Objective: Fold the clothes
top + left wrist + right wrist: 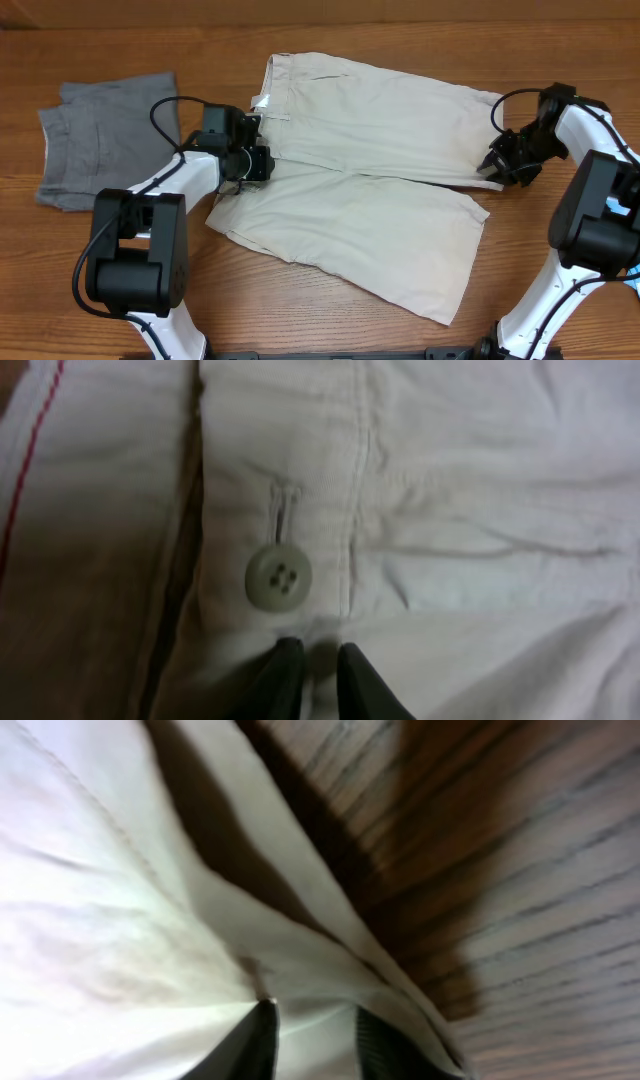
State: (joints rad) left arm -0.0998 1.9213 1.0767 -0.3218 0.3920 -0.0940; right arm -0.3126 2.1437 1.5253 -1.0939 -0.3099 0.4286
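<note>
Across the table (330,25) lie the shorts (380,140), waistband (268,95) left, legs pointing right, long axis left-right. Left pincer (312,665) is slightly open over the waistband; right pincer (312,1035) straddles a leg hem (490,150), grip unclear.

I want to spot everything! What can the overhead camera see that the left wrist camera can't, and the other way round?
Only overhead: the dark grey garment lying on the brown wooden table, both arms, and the whole spread of the pale beige cotton shorts.
Only the left wrist: a round pale four-hole button, its buttonhole and a thin red stitched line, all close up.
Both: the beige shorts' waistband end, with the left jaws parted at the cloth there.
</note>
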